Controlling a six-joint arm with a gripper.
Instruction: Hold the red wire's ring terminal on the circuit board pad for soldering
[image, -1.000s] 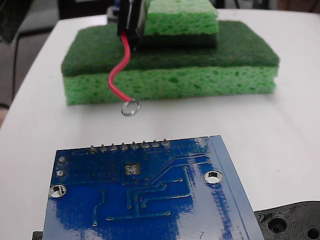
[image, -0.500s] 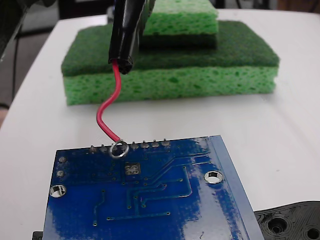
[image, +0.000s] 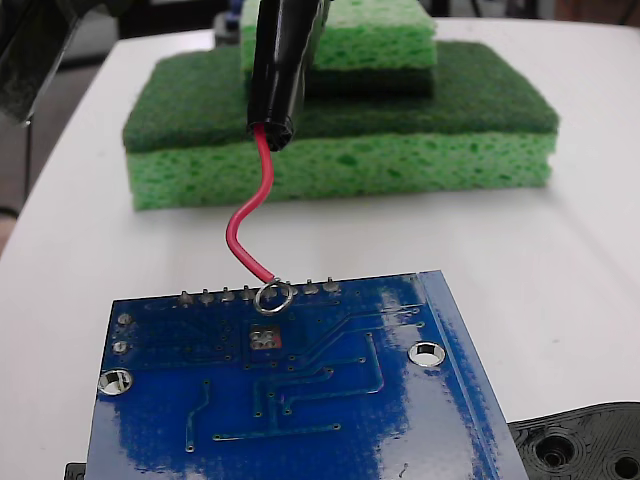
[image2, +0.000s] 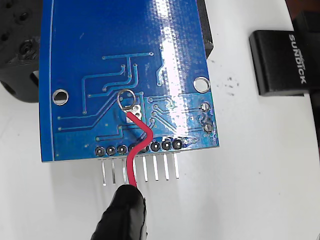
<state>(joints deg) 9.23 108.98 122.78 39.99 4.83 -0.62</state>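
The blue circuit board (image: 300, 400) lies flat on the white table, with its pin row (image: 258, 293) at the far edge. A thick black sleeve (image: 278, 70) comes down from the top of the fixed view, and the curvy red wire (image: 248, 220) hangs from it. Its ring terminal (image: 272, 298) shows over the pin row, just beyond the square silver pad (image: 264, 338). From the wrist camera, the ring terminal (image2: 126, 99) sits just past the pad (image2: 136, 113), and the red wire (image2: 135, 150) crosses that pad. Whether the ring touches the board cannot be told. No gripper fingers show.
Stacked green sponges (image: 340, 160) stand behind the board. A black plastic part (image: 585, 440) lies at the board's near right corner, seen at the left (image2: 17, 50) in the wrist view. A black block marked SUNDICK (image2: 280, 60) lies right of the board there.
The sleeve and wire came from in front of the sponge toward the board, then shifted right. The ring went from the bare table to the pin row, now a little further right.
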